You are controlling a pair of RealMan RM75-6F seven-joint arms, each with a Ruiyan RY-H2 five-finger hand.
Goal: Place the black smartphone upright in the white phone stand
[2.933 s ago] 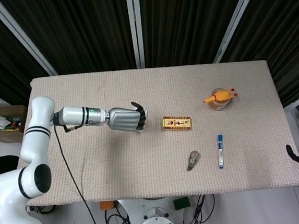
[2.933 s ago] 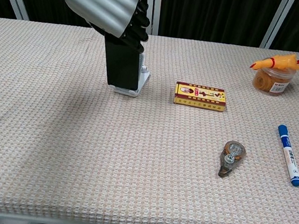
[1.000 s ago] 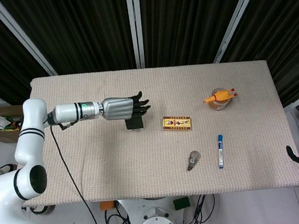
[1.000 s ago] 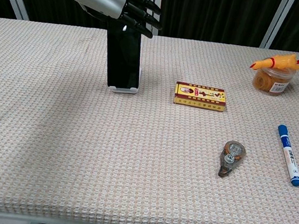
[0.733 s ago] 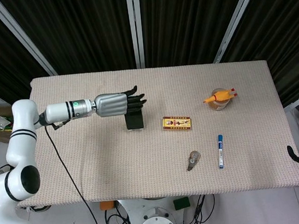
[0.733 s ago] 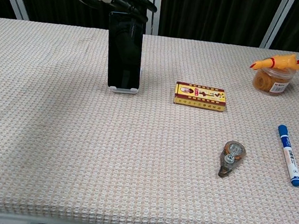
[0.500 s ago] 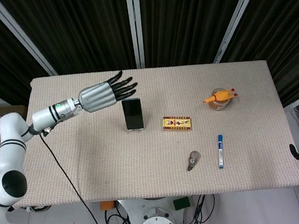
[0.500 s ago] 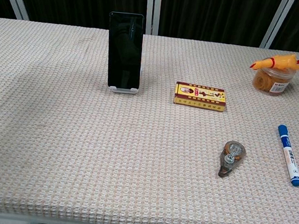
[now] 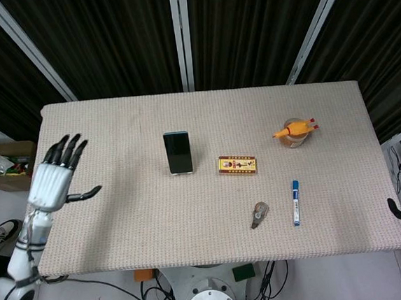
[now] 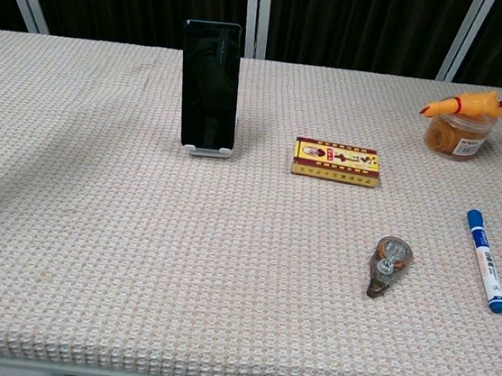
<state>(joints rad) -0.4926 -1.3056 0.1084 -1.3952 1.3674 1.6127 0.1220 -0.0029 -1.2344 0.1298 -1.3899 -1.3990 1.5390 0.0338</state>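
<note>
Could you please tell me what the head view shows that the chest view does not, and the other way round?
Only the head view shows the left hand, fingers spread and holding nothing, at the table's left edge, and a dark bit of the right hand at the right edge, too little to judge. Only the chest view shows the white phone stand clearly, as a lip under the phone. Both show the black smartphone upright, the yellow-red box, the rubber chicken on its jar, the blue marker and the tape dispenser.

The left hand (image 9: 52, 182) has let go of the phone (image 10: 209, 84) and pulled back to the table's left edge, fingers spread; the phone now stands alone in its stand (image 10: 207, 151)
</note>
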